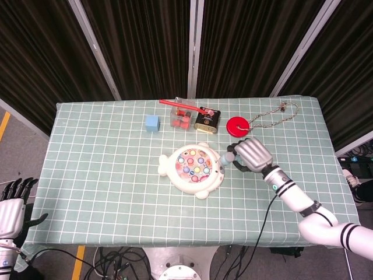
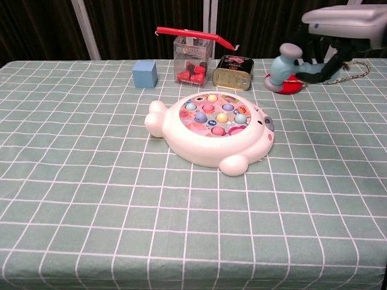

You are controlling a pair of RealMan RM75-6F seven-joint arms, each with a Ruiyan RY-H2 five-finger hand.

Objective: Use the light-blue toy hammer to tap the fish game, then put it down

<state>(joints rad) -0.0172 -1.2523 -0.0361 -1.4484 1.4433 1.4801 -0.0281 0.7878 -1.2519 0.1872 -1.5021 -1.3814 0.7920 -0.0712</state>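
Observation:
The white fish game (image 1: 193,169) (image 2: 211,130) lies at the table's middle, its round top studded with coloured round knobs. My right hand (image 1: 253,154) (image 2: 344,27) holds the light-blue toy hammer (image 1: 228,158) (image 2: 290,65) by its handle. The hammer's head hangs in the air just right of the game, above the table and apart from the game. My left hand (image 1: 13,204) rests off the table's left edge in the head view, fingers apart and empty; the chest view does not show it.
Along the back stand a blue cube (image 1: 152,122) (image 2: 145,74), a clear box of red pieces (image 1: 182,116) (image 2: 192,60) with a red stick, a dark tin (image 1: 207,121) (image 2: 233,72), and a red disc (image 1: 237,125) (image 2: 289,87) on a cord.

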